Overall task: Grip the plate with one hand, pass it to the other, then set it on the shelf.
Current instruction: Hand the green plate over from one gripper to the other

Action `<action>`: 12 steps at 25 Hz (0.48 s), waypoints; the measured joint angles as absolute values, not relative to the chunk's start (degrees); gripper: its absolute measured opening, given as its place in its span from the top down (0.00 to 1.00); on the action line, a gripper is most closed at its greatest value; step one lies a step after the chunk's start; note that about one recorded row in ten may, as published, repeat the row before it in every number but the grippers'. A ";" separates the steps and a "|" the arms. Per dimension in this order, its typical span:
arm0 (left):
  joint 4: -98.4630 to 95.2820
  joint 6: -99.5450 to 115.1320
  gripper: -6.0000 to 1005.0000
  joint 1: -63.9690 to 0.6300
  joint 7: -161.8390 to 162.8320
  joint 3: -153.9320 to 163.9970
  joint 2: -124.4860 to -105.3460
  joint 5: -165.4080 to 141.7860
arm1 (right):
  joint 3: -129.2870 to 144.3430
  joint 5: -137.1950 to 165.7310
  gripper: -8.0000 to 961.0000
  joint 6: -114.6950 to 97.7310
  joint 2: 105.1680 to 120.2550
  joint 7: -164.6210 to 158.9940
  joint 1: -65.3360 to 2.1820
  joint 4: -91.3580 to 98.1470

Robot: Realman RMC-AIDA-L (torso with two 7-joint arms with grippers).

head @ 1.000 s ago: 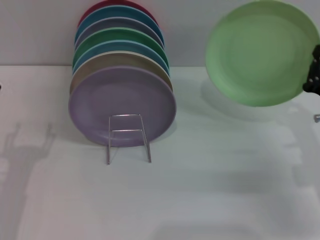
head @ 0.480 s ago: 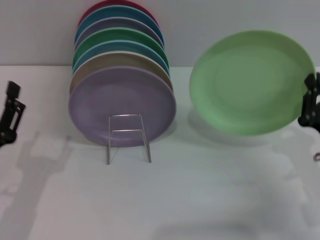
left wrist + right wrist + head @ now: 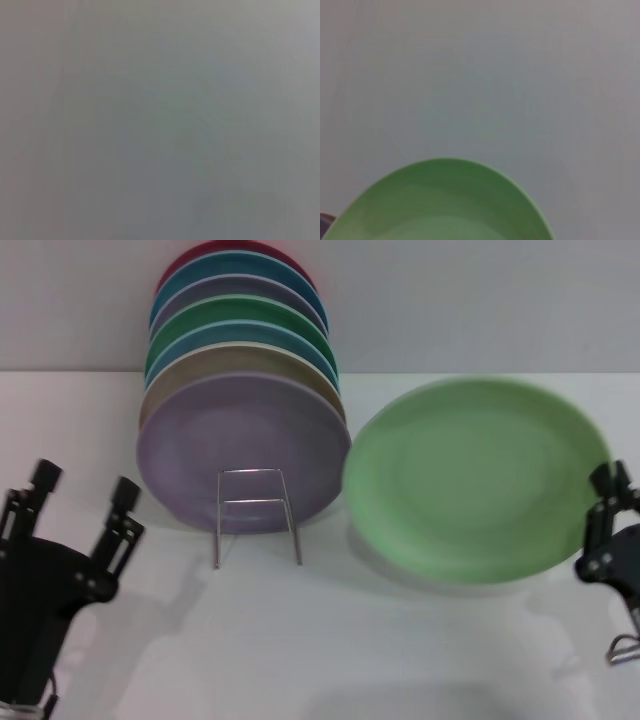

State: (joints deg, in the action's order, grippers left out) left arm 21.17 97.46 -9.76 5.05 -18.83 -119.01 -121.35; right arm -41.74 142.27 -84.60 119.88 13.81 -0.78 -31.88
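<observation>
The light-green plate [image 3: 470,480] hangs tilted above the table at centre right, its face toward me. My right gripper [image 3: 608,490] is shut on its right rim. The right wrist view shows the plate's edge [image 3: 440,200] against the grey wall, with a bit of a lilac plate at the lower left. At the lower left my left gripper [image 3: 85,490] stands open with its two fingers pointing up, well apart from the plate. The shelf [image 3: 256,515], a thin silver wire rack, stands left of centre between the two grippers. The left wrist view shows only blank grey.
Several coloured plates stand upright in the rack, with a lilac plate [image 3: 240,445] at the front and a darker green plate [image 3: 240,315] further back. A grey wall runs behind the white table [image 3: 330,640].
My right gripper has carried the green plate down and to the left, toward the middle. My left gripper has come down into view at the lower left, open.
</observation>
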 joint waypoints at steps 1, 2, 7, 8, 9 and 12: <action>21.05 96.84 0.24 -9.86 4.86 -17.68 -119.00 -121.37 | -39.12 139.91 0.97 -85.08 119.88 15.83 -0.69 -32.28; 20.92 96.56 0.24 -9.91 4.66 -17.07 -119.02 -121.40 | -36.90 138.07 0.97 -85.62 119.88 17.32 -0.71 -32.30; 21.27 94.23 0.24 -10.17 0.39 -13.02 -119.08 -121.43 | -27.63 128.66 0.97 -87.85 119.90 24.90 -1.31 -33.09; 21.58 93.73 0.24 -10.15 -0.89 -12.43 -119.08 -121.43 | -26.33 127.37 0.97 -88.24 119.88 26.71 -1.22 -33.60; 21.85 93.08 0.24 -10.14 -1.72 -11.88 -119.09 -121.44 | -25.12 126.28 0.97 -88.58 119.85 28.30 -1.09 -34.05; 22.72 90.36 0.24 -10.54 -2.53 -10.50 -119.00 -121.45 | -22.77 123.76 0.97 -89.08 119.84 31.62 -1.01 -34.68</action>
State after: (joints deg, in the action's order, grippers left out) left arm 22.72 90.36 -10.54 -2.53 -10.50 -119.00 -121.45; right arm -22.77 123.76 -89.08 119.84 31.62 -1.01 -34.68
